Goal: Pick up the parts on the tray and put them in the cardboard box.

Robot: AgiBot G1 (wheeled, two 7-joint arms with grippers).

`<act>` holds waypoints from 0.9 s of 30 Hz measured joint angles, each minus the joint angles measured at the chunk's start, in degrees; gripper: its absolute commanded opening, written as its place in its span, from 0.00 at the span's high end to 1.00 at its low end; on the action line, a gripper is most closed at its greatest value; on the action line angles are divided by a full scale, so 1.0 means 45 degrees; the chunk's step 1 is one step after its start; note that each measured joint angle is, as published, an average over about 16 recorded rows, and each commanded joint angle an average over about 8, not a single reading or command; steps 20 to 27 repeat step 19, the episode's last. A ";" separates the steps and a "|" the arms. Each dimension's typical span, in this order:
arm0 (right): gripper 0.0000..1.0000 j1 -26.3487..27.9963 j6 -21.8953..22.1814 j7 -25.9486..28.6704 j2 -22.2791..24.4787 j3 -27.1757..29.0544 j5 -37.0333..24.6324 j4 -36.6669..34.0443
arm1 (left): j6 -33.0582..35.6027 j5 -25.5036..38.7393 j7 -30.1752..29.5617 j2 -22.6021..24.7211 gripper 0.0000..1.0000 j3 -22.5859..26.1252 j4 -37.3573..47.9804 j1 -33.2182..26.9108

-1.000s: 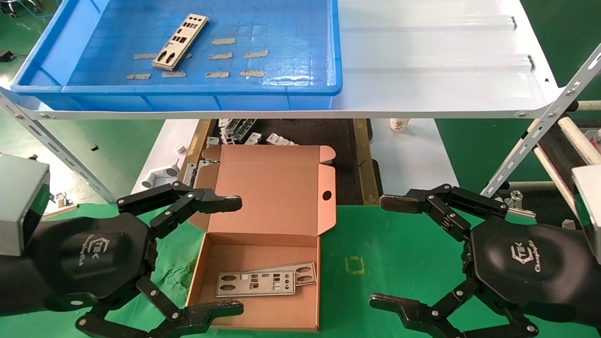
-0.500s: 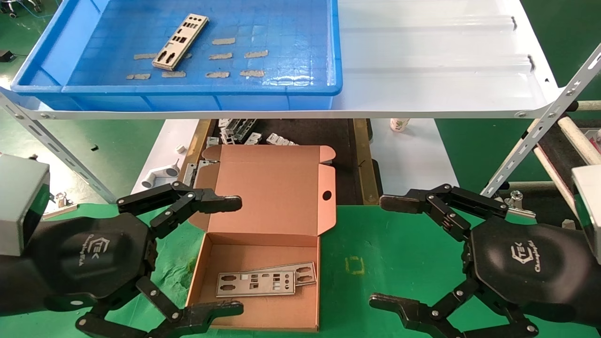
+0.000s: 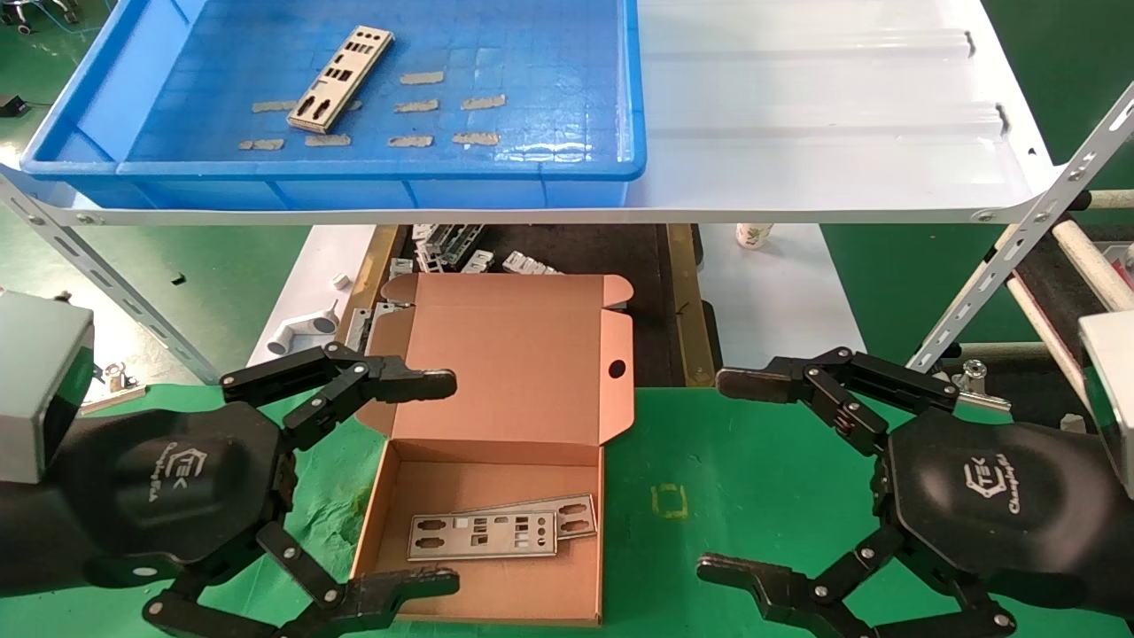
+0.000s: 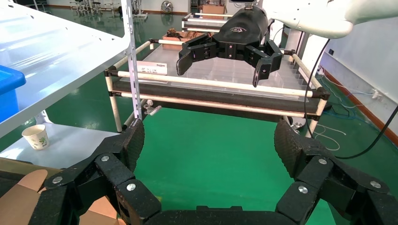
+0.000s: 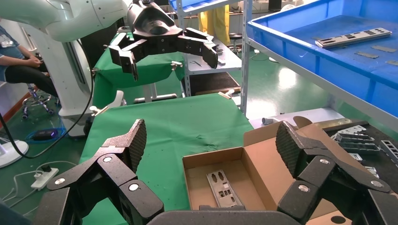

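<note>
Parts are split between two places: one metal plate (image 3: 341, 78) lies flat on the floor of the blue tray (image 3: 354, 168), well behind the cardboard box (image 3: 496, 461), and two more plates (image 3: 496, 532) lie overlapping inside the box, which stands open on the green cloth (image 3: 709, 496). The left gripper (image 3: 443, 483) hangs over the box's left wall, fingers spread wide and empty. The right gripper (image 3: 722, 474) hovers to the right of the box, also spread wide, holding nothing.

Head camera: looks down, forward | wrist cameras: low, facing each other | shared: cardboard box (image 3: 496, 496) (image 5: 234, 183)
</note>
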 measured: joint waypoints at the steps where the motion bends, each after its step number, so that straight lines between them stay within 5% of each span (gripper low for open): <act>1: 0.00 0.0000 0.0000 0.0000 0.0000 0.0000 0.0000 0.0000 | 0.0000 0.0000 0.0000 0.0000 0.00 0.0000 0.0000 0.0000; 27: 0.00 0.0000 0.0000 0.0000 0.0000 0.0000 0.0000 0.0000 | 0.0000 0.0000 0.0000 0.0000 0.00 0.0000 0.0000 0.0000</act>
